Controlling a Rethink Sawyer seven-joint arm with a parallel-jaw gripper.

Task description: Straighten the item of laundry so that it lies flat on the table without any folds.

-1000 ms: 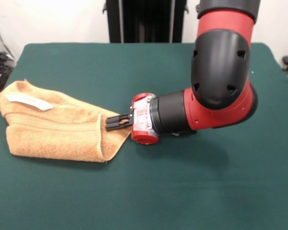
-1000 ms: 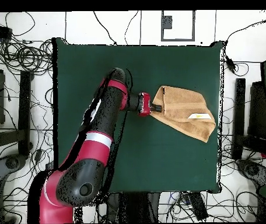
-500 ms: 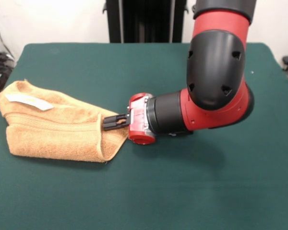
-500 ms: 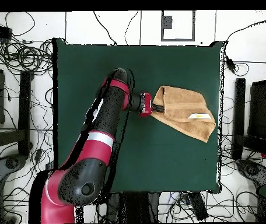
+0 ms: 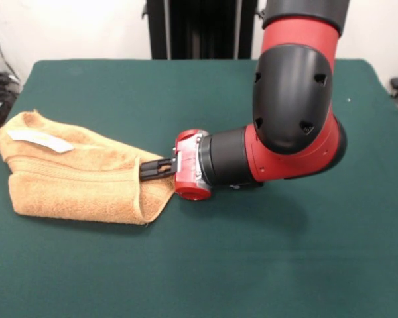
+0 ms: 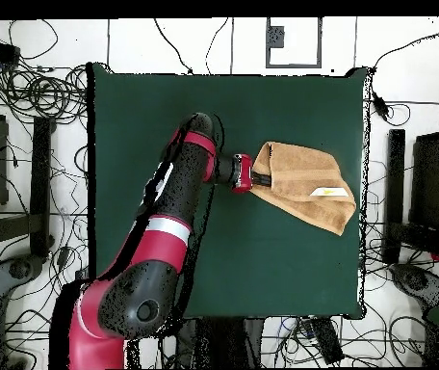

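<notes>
Against the pictures taken 0.5 and 1 second before, the arm had slid a little further toward the towel, so that more of the black fingers lay over the cloth's edge; the towel itself had kept its shape and place.

In the front view the towel (image 5: 76, 177) lay folded on the near left part of the table (image 5: 252, 265), its doubled hem forming a raised ridge at its right end. The gripper (image 5: 146, 170) lay horizontal, low over the table, pointing left, with its tips at that ridge on the towel's right corner. The 2 fingers (image 5: 156, 168) stood close together with cloth at their tips, but whether they actually pinched the hem could not be told. Farther back, a white tag (image 5: 40, 140) lay on the towel's upper fold, well apart from the gripper.

The overhead view showed what the front one did not: the whole arm (image 6: 166, 231) reaching across the table, the towel (image 6: 305, 183) near the table's edge, and cables (image 6: 31, 96) on the floor around it.
</notes>
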